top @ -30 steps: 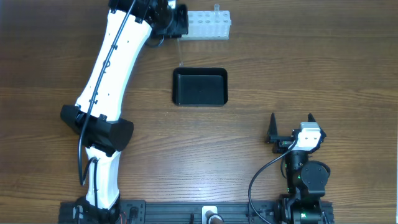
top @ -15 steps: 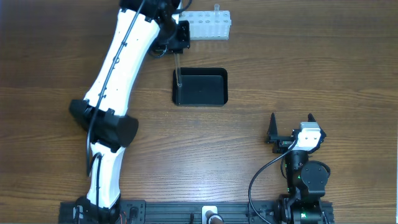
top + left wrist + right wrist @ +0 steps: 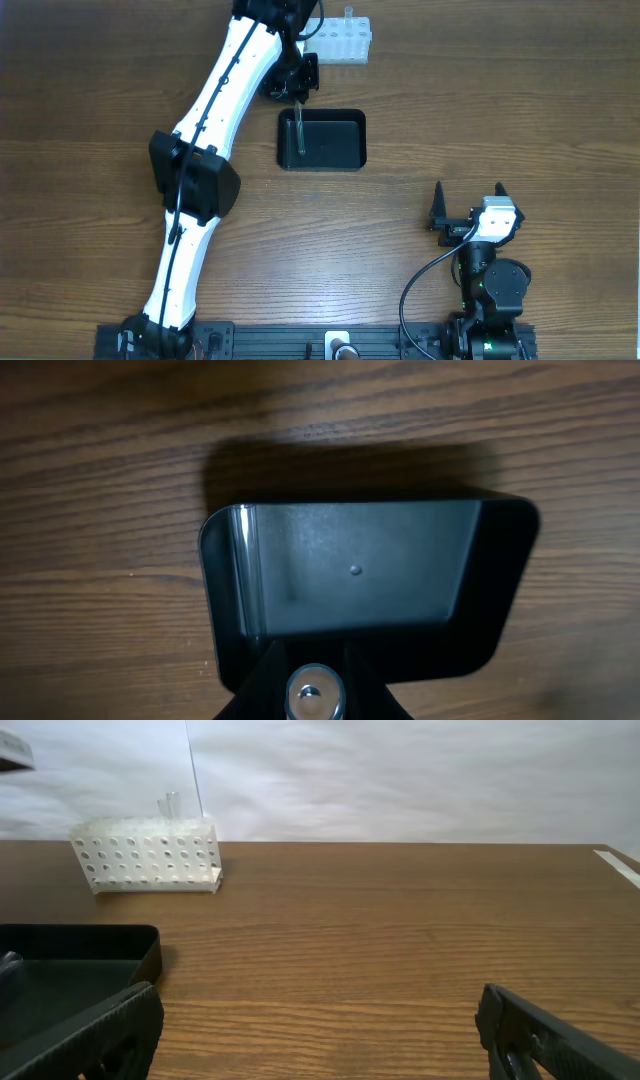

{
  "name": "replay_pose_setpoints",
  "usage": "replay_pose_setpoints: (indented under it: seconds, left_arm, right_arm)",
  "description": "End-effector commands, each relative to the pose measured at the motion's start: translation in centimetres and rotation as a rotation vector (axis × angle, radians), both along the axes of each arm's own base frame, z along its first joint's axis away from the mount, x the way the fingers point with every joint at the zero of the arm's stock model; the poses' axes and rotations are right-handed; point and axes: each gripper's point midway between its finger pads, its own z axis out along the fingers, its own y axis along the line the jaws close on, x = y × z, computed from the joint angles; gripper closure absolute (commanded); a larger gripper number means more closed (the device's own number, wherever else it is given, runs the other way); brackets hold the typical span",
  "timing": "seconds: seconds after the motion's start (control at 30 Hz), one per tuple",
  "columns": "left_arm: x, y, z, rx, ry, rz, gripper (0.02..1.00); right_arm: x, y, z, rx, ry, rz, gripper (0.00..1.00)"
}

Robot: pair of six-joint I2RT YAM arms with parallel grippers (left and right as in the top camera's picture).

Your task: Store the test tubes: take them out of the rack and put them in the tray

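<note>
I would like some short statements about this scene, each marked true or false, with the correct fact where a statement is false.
1. The left pincer holds a test tube over the black tray. True.
2. The right pincer is shut on a tube. False: it is open and holds nothing.
3. The white rack lies inside the tray. False: it stands on the table beyond the tray.
4. A second tube stands in the rack. True.

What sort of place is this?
Likely a robot test bench staged as lab work: a wooden table, a white test tube rack, a black tray, the left gripper holding a test tube.
</note>
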Motion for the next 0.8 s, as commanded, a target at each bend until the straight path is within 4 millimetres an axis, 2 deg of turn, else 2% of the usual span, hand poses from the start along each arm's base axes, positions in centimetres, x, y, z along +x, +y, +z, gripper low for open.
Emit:
replay_pose_setpoints:
  seconds: [0.03, 0.33, 0.8]
  left_arm:
    - [-0.1, -0.6, -1.9, -0.006, 0.044, 0.004, 0.963]
    - [-0.3, -0.8, -4.5, 0.008, 0.099, 0.004, 0.958]
    - [0.2, -1.0, -7.2, 0.017, 0.117, 0.004, 0.954]
  right_arm:
    - [0.0, 0.2, -0.2, -0.007, 0.002, 0.010, 0.009]
    - [0.0, 0.2, -0.2, -0.007, 0.002, 0.010, 0.009]
    - [0.0, 0.2, -0.2, -0.007, 0.002, 0.010, 0.007]
